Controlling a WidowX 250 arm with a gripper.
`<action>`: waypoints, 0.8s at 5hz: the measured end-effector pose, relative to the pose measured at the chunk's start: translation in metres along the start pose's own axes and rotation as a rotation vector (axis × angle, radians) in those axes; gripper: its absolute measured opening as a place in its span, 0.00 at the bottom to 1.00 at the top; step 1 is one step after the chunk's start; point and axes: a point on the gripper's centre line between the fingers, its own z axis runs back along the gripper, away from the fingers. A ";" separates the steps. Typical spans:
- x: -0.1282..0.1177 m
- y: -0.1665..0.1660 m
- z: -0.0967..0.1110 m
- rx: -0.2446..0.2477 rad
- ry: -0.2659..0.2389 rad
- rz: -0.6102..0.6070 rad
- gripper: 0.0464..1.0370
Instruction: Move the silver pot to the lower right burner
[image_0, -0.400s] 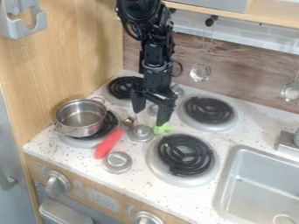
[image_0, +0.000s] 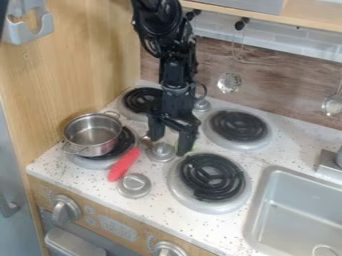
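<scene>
The gripper (image_0: 169, 146) hangs over the middle of the stove top, fingers apart and pointing down, with no pot between them. To its left, the silver pot (image_0: 93, 135) stands upright and looks empty, partly over the lower left burner (image_0: 125, 145). Its two loop handles face the back right and the front left. The lower right burner (image_0: 212, 178), a black coil in a silver ring, lies in front and to the right of the gripper with nothing on it.
A red-handled utensil (image_0: 124, 164) lies in front and to the right of the pot. Silver knobs (image_0: 134, 185) stand between the burners. Two back burners (image_0: 238, 125) sit behind, and a sink (image_0: 302, 210) is at the right. Ladles (image_0: 229, 82) hang at the back wall.
The gripper has moved slightly down and to the left, now covering most of the green thing beside the knobs. The pot has not moved.
</scene>
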 end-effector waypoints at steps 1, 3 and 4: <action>-0.010 0.030 0.029 0.022 -0.082 0.076 0.96; -0.028 0.062 0.038 0.067 -0.083 0.144 0.96; -0.038 0.077 0.030 0.066 -0.064 0.185 0.96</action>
